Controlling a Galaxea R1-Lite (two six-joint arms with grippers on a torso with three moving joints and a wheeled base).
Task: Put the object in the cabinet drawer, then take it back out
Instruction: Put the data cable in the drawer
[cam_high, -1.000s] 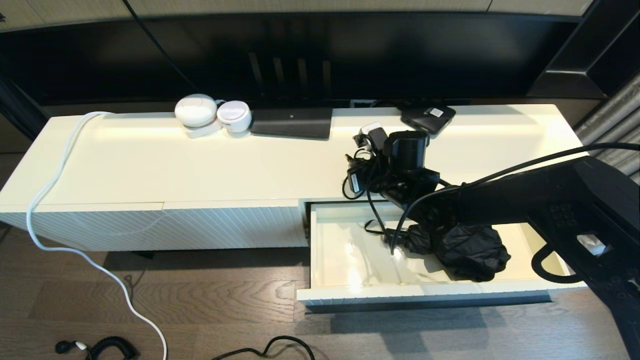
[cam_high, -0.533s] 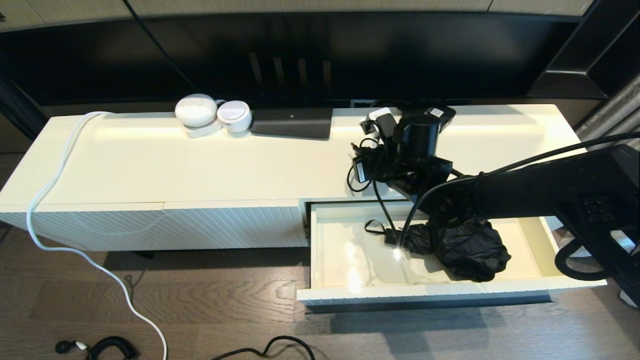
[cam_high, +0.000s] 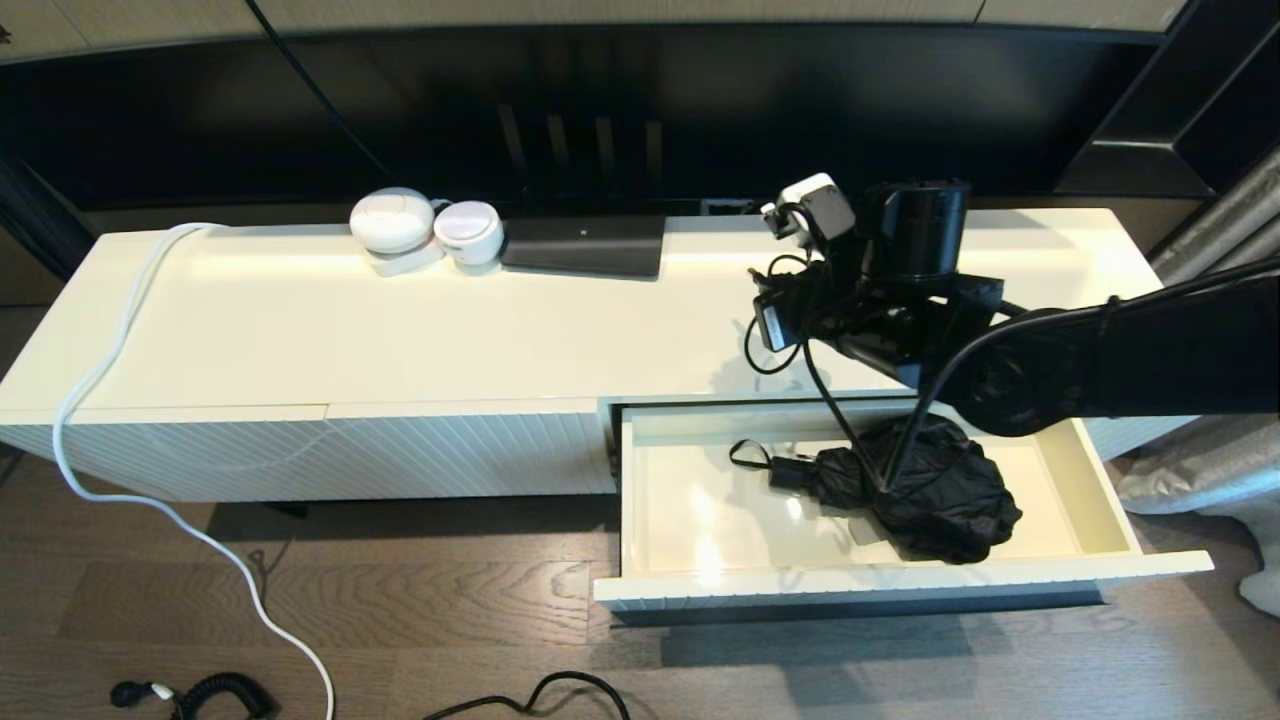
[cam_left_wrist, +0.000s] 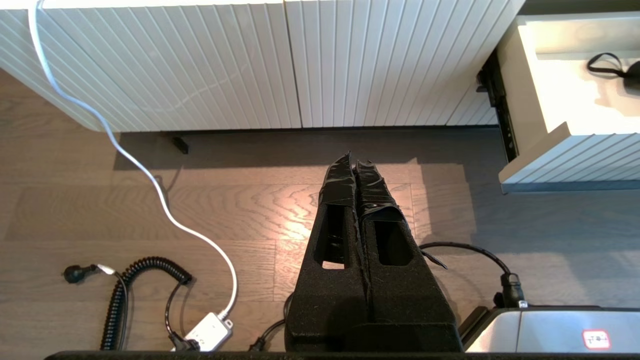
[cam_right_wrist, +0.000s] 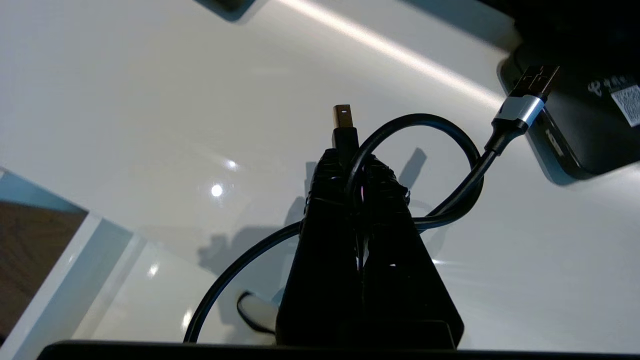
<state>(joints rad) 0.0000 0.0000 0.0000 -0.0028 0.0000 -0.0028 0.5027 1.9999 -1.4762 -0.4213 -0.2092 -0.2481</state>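
Our right pincer (cam_right_wrist: 357, 165), clamped on a black charging cable (cam_right_wrist: 425, 130), hangs over the cream counter (cam_high: 400, 330), behind the open cabinet drawer (cam_high: 700, 510); our left pincer (cam_left_wrist: 356, 167) is closed above the floor.

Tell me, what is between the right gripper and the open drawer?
A loop of black cable hangs from near the right gripper into the cabinet drawer, shown in the head view.

Cabinet drawer (cam_high: 690, 520): open; left end of interior is bare. A black umbrella (cam_high: 940, 490) fills the right half, its strap (cam_high: 750, 458) lying toward the middle. Counter (cam_high: 400, 330): broad open surface at left and centre; white pods (cam_high: 425, 230) and a black box (cam_high: 585, 245) line the rear edge.
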